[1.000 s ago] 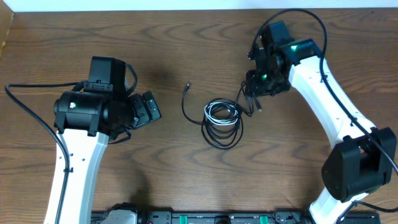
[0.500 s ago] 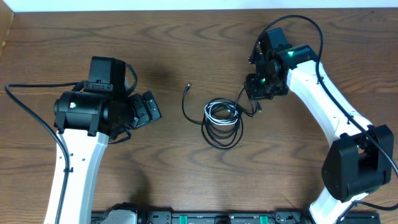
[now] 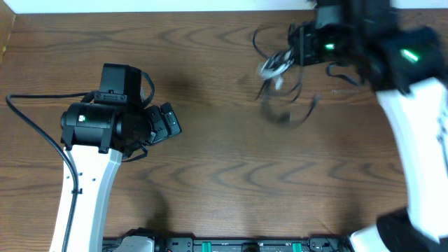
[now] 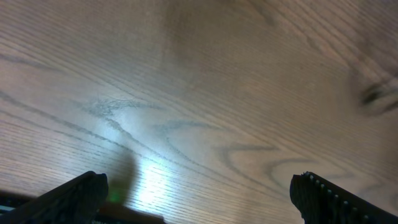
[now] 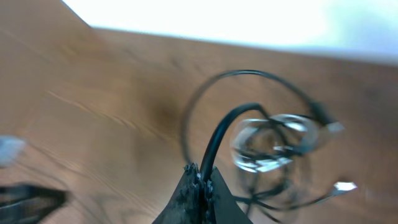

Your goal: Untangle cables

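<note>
From my console the untangling looks barely begun: the cables are one bundle, up near the far right of the wooden surface, and no cord lies on its own. My right tool has its fingers pressed together, pinching a single black cord that arcs up from the tips and runs into the knot. The rest dangles from that strand. The white cord sits in the middle as a tight little coil with a glossy sheen, and thin black loops ring it in wide, springy circles. A small pale plug end sticks out at the lower right of the clump. Both the overhead and the right wrist views are smeared with motion, so I can't say whether the lowest loops are touching the wood or hanging clear. My left tool is spread wide and empty, well apart from the bundle, over bare grain with a bright glare patch on the varnish. What remains, as I judge it, is nearly everything: freeing the white coil from the black loops, then parting the black cords from one another and laying each out alone.
</note>
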